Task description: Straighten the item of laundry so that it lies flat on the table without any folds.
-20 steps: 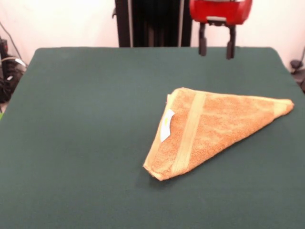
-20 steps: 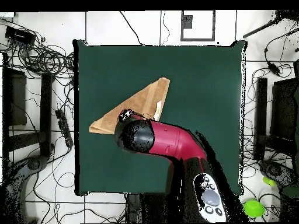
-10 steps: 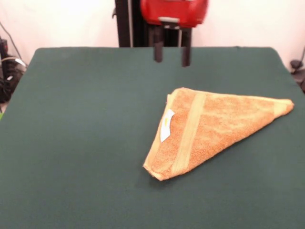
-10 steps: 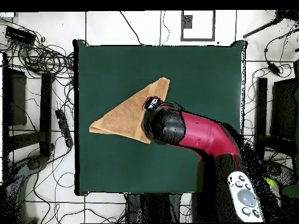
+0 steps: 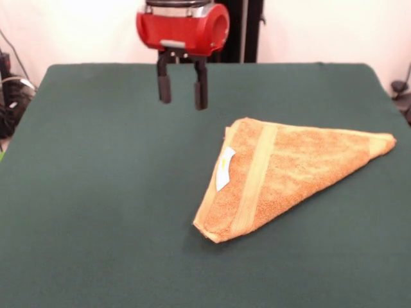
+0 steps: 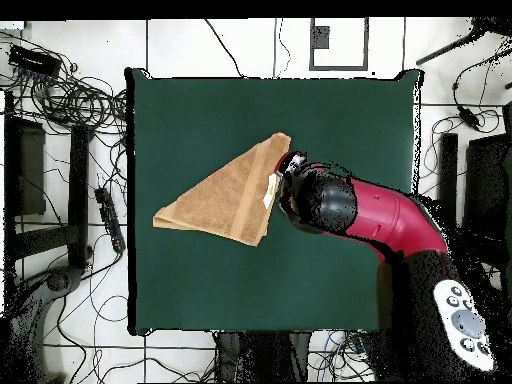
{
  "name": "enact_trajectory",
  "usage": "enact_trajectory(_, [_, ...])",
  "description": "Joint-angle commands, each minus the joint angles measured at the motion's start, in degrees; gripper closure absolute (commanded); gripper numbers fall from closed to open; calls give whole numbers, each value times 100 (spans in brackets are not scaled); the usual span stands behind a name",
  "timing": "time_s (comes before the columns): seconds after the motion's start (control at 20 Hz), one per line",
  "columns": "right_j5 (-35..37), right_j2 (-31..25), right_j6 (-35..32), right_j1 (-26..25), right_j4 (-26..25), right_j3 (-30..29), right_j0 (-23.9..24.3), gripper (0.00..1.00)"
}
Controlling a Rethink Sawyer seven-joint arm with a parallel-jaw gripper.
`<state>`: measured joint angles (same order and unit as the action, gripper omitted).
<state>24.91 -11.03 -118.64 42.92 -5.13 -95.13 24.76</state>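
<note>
The item of laundry (image 5: 282, 173), an orange-tan terry towel, lies folded into a triangle on the dark green table (image 5: 96, 192). A flat woven band runs across it and a small white label (image 5: 224, 169) shows near its left edge. In the overhead view the towel (image 6: 225, 195) sits left of centre on the table (image 6: 340, 120). My gripper (image 5: 183, 101) hangs open and empty above the table, up and to the left of the towel's upper left corner, not touching it. The arm's red and black head (image 6: 315, 200) hides the fingers from above.
Cables and dark equipment (image 6: 60, 110) lie on the floor around the table in the overhead view. A black pedestal column (image 5: 250, 29) stands behind the table's far edge. Green felt extends widely to the left of the towel.
The gripper has swept leftward in the front view, from above the towel's right part to past its left corner, and has come lower. The towel has not moved.
</note>
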Motion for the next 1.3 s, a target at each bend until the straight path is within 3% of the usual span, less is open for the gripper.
enact_trajectory(0.05, [622, -1096, 1317, -576, -532, 304, 135, 0])
enact_trajectory(0.65, [1413, -1763, 1745, -760, -982, 660, 782, 0])
enact_trajectory(1.3, [2134, -2494, 2393, -1280, -1566, 1248, 1551, 0])
